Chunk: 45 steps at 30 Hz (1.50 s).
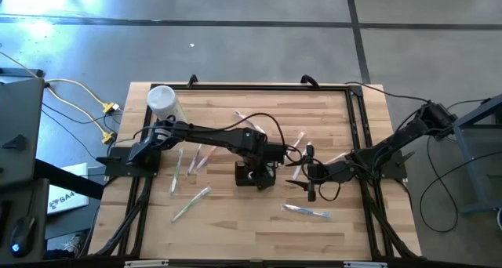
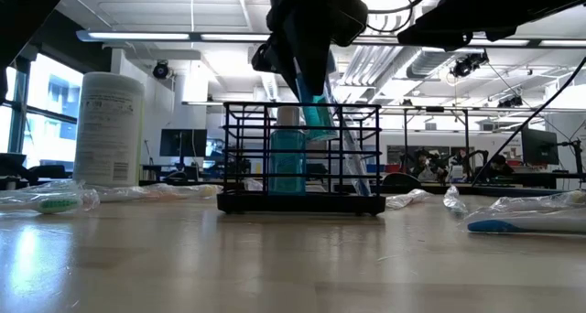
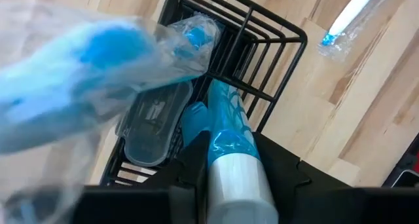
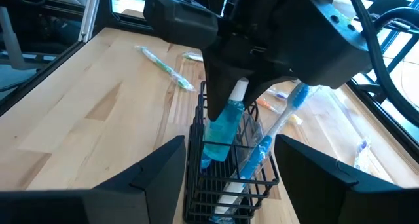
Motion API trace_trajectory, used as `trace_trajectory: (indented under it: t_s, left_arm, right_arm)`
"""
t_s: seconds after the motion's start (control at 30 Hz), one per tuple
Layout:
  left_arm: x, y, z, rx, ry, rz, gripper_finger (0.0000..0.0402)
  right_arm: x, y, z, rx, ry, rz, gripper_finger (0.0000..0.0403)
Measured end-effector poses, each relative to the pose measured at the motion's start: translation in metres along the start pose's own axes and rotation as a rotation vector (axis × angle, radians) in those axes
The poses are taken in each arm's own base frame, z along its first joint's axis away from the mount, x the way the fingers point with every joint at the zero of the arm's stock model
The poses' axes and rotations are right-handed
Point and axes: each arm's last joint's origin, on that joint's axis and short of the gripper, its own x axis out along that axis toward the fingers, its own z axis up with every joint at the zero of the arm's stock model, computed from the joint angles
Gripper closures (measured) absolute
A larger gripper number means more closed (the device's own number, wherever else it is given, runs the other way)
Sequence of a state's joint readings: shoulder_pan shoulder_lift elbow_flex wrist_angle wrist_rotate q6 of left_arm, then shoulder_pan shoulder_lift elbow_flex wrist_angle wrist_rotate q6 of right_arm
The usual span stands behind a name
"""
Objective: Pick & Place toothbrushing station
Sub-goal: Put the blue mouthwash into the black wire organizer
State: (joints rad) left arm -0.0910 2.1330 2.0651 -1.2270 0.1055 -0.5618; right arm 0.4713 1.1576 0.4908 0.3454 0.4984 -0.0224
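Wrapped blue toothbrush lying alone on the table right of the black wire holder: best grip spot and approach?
Grip the wrapped blue toothbrush mid-handle, coming straight down, fingers across its long axis. It lies flat on the wooden table with bare wood on both sides. The right end effector is nearest; the left end effector is over the black wire holder.

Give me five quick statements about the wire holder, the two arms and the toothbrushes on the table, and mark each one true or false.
1. The left gripper holds a blue and white tube over the black holder. True.
2. The holder lies tipped on its side. False: it stands upright on the table.
3. The right gripper grips a toothbrush. False: its fingers are open and empty beside the holder.
4. A wrapped blue toothbrush leans in the holder. True.
5. The white cylindrical container stands inside the holder. False: it stands apart, near the table's far left corner.
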Motion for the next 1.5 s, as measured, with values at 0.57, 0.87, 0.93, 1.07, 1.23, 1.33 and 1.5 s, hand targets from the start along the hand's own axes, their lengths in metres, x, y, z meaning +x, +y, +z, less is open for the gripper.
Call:
trace_trajectory:
  t_s: [0.57, 0.87, 0.93, 1.07, 1.23, 1.33, 1.5]
  left_arm:
    - [0.0, 0.0, 0.0, 0.002, 0.004, 0.003, 0.0315]
    - [0.008, 0.0, 0.001, -0.097, 0.027, 0.0, 0.0315]
    - [0.017, 0.001, 0.0, -0.106, 0.071, 0.015, 0.0315]
    - [0.03, 0.001, 0.002, -0.11, 0.107, -0.003, 0.0315]
    - [0.033, 0.002, 0.005, -0.114, 0.1, -0.011, 0.0282]
    - [0.033, 0.005, 0.006, -0.121, 0.098, -0.011, 0.0278]
    - [0.033, 0.007, 0.008, -0.12, 0.1, -0.027, 0.0294]
  right_arm:
    - [0.0, 0.0, 0.0, 0.0, 0.0, 0.0, 0.0175]
    - [0.0, 0.0, 0.0, -0.001, 0.001, 0.0, 0.0175]
    - [0.0, 0.0, 0.0, -0.002, 0.003, 0.0, 0.0175]
    - [0.0, 0.0, -0.001, -0.004, 0.01, 0.001, 0.0175]
    - [0.0, 0.0, -0.001, -0.006, 0.015, 0.001, 0.0175]
    - [0.0, 0.0, -0.001, -0.006, 0.016, 0.0, 0.0175]
    - [0.0, 0.0, -0.002, -0.007, 0.016, 0.0, 0.0175]
